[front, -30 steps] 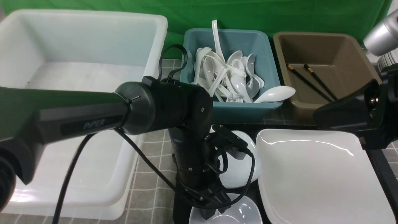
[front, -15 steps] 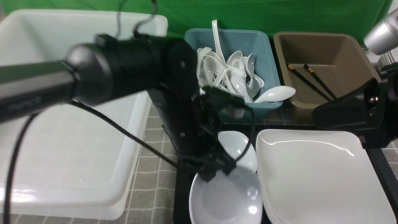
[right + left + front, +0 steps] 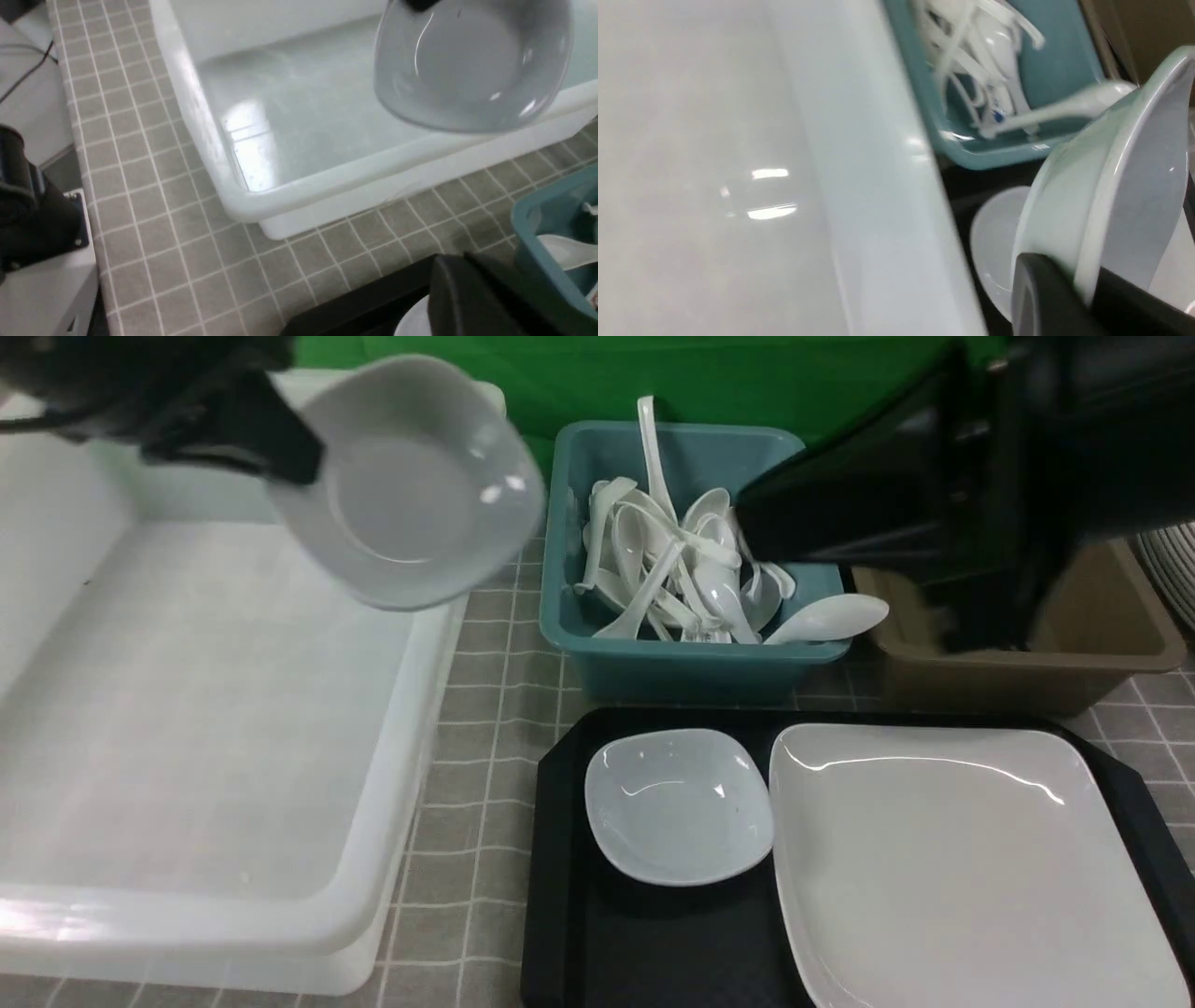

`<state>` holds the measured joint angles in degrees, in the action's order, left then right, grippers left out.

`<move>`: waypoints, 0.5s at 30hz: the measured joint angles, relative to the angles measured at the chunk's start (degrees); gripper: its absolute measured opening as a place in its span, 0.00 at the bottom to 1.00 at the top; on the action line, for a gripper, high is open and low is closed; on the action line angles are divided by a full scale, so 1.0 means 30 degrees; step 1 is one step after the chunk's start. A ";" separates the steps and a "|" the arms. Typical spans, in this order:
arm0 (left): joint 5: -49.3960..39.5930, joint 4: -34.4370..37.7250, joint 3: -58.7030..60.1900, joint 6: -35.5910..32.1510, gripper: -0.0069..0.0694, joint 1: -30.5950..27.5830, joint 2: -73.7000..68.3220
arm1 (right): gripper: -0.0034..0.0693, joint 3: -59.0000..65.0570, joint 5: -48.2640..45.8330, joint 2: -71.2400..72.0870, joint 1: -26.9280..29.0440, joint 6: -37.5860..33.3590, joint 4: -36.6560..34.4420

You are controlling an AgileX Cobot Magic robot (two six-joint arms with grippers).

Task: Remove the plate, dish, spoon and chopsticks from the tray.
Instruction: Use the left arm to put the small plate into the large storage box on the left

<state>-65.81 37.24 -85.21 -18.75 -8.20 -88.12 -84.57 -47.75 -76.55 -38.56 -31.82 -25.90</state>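
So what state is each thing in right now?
lifted dish: tilted, in the air over white tub.
left gripper: shut on lifted dish.
second dish: flat on tray.
plate: flat on tray.
teal tub: piled with spoons.
right gripper: shut.

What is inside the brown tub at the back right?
Only a strip of bare inner surface of the brown tub shows. The right arm covers the rest, so any contents are hidden.

plate (image 3: 943,868): glossy white glaze
tray (image 3: 644,943): matt black plastic, textured
white tub (image 3: 215,709): smooth, shiny plastic
table cover (image 3: 476,728): grey checked cloth
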 joint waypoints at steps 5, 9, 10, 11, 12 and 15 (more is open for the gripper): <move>0.1506 0.0800 0.3701 -0.1051 0.13 -0.3342 0.0000 | 0.08 -0.1644 0.0233 -0.2493 -0.2066 0.1891 0.2105; 0.3631 0.0781 0.7398 -0.1220 0.13 -0.3777 0.0000 | 0.08 -0.2515 0.0233 -0.4027 -0.2774 0.2264 0.2308; 0.3863 0.0781 0.8032 -0.1241 0.13 -0.3777 0.0000 | 0.08 -0.2585 0.0258 -0.4168 -0.2836 0.2262 0.2308; 0.4027 0.0812 0.8600 -0.1258 0.13 -0.3777 0.0000 | 0.08 -0.2624 0.0303 -0.4368 -0.2853 0.2282 0.2289; 0.4271 0.0812 0.9567 -0.1258 0.13 -0.3777 -0.0018 | 0.08 -0.2640 0.0330 -0.4562 -0.2853 0.2282 0.2271; 0.4802 0.0767 1.0558 -0.1211 0.15 -0.3777 -0.0018 | 0.08 -0.2682 0.0422 -0.4737 -0.2858 0.2314 0.2271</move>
<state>-51.40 39.54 -53.54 -22.38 -19.53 -88.17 -92.62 -46.49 -90.76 -47.13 -24.88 -19.08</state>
